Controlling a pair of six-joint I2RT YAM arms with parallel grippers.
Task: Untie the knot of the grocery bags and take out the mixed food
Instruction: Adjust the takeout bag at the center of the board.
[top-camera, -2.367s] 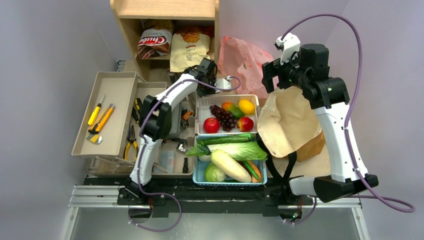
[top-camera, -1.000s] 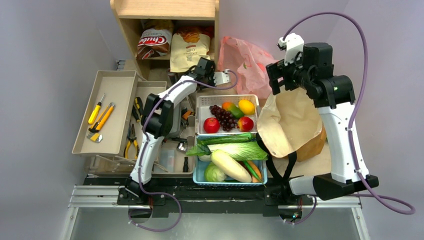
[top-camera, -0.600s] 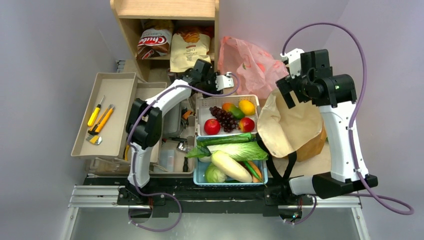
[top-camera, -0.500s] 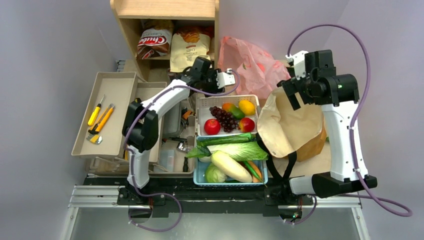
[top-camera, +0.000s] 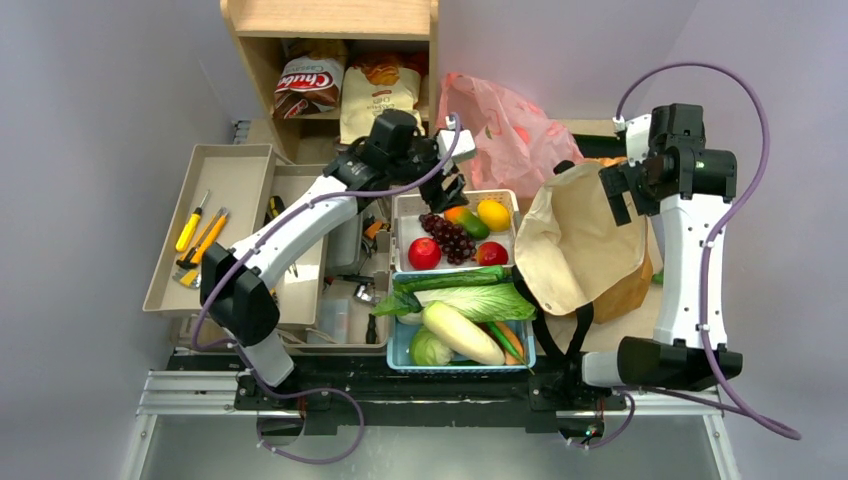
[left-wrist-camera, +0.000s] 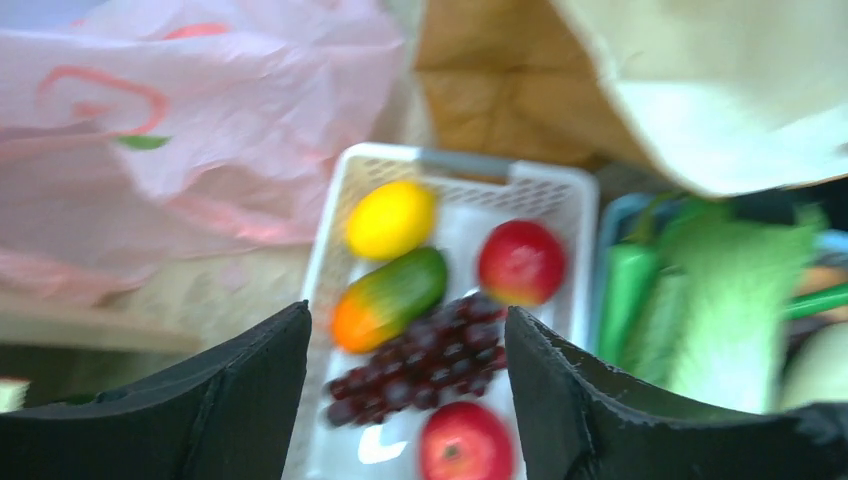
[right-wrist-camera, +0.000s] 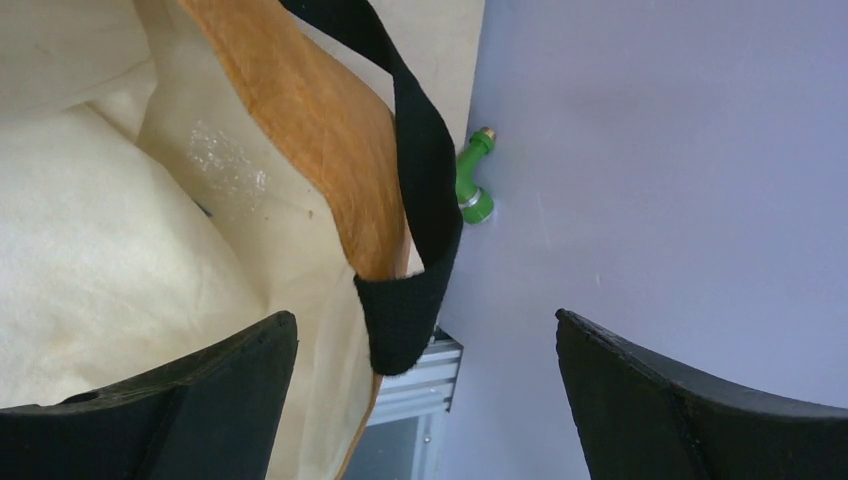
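Left wrist view: left claw (left-wrist-camera: 405, 318) open and empty above the white basket (left-wrist-camera: 470, 165), pink bag (left-wrist-camera: 150, 130) just beyond. Thin, slippery film, likely; pinch at its knot, unseen here. Right claw (right-wrist-camera: 425, 318) gapes empty too.

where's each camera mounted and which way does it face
Top external: fixed above and behind the bases, looking down; left arm, left gripper, right arm, right gripper show.
Left wrist: on that wrist, facing down at the white slotted plastic basket of fruit; its black fingers frame it.
Right wrist: on that wrist, facing the black strap of the cream-and-brown tote bag and the purple wall; its black fingers show.
Shared: top and left wrist both show the basket and thin pink plastic bag.
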